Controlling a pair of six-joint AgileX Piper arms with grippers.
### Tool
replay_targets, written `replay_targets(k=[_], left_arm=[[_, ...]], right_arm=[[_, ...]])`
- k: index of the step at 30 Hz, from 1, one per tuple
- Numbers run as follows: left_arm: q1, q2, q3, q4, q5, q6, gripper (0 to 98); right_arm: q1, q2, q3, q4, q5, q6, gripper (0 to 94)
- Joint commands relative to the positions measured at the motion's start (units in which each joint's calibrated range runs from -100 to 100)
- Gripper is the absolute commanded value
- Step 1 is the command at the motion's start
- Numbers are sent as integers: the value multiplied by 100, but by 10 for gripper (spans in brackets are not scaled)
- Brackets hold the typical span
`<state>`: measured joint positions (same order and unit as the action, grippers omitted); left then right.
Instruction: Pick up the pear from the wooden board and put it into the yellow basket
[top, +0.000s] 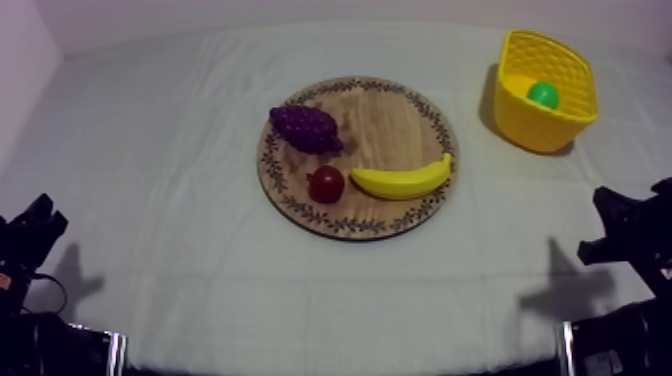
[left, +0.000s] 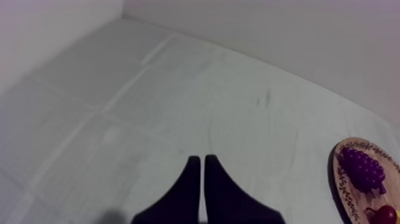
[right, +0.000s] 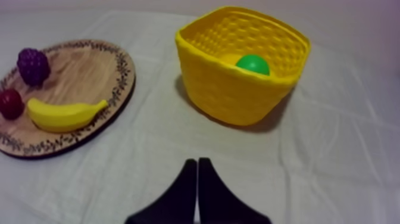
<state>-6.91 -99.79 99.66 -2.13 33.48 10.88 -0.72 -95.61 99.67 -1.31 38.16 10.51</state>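
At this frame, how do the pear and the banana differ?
Colour: the pear is green, the banana yellow. Place: the pear sits inside the yellow basket, the banana lies on the wooden board. Visibility: the basket wall hides part of the pear; the banana shows whole. Shared: both are toy fruit, neither held.

There is one round, pattern-rimmed wooden board (top: 392, 128), one yellow latticed basket (top: 560, 125), one green pear (top: 543, 95), one purple grape bunch (top: 305, 128), one small red fruit (top: 326, 184), one yellow banana (top: 402, 180).
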Motion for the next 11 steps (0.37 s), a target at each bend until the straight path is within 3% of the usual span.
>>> replay_targets(k=[1,11], left_arm=[[-1,-4,0,1,-1,-1,1],[-1,-4,0,1,-1,-2,1]], right_arm=[[-3,-6,6,11,7,168,3],[-5,-6,11,16,6,86,3]])
